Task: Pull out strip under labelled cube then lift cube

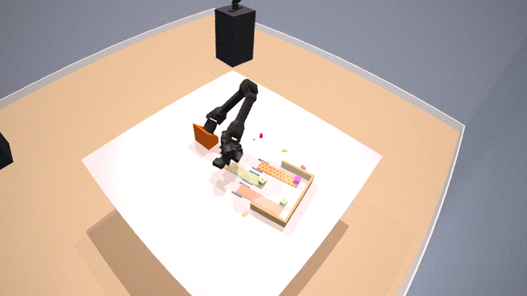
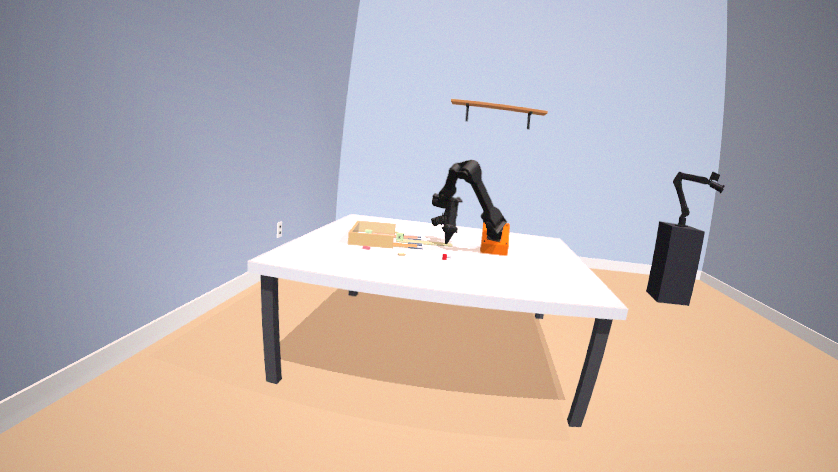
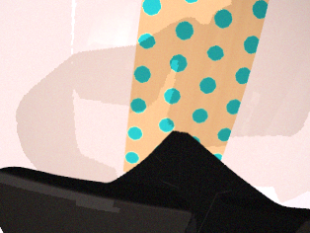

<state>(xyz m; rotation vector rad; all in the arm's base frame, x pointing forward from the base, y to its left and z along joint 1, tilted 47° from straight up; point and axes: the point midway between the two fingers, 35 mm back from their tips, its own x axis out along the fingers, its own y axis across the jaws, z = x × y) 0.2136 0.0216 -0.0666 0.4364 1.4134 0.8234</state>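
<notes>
My gripper (image 1: 229, 163) (image 2: 448, 242) (image 3: 178, 138) is shut on the near end of the tan strip with teal dots (image 1: 241, 173) (image 3: 193, 79). That strip looks greenish in the top view. A light green cube (image 1: 262, 181) (image 2: 399, 236) rests on the strip's far end, just outside the open side of the wooden frame. A second light green cube (image 1: 283, 201) (image 2: 368, 231) is inside the frame, at the far end of the plain pink strip (image 1: 258, 197). A violet cube (image 1: 296, 180) is on the orange-dotted strip (image 1: 276, 172). Both green cubes show a small dark mark; I cannot read either.
The wooden frame (image 1: 305, 193) (image 2: 372, 238) has three walls. Grey guide bars (image 1: 236, 194) (image 1: 263, 161) flank the strips. A small red piece (image 1: 260, 135) (image 2: 444, 256), a pink piece (image 1: 303, 167) (image 2: 365, 248) and tan pieces (image 1: 284, 150) (image 1: 244, 214) lie on the table outside the frame.
</notes>
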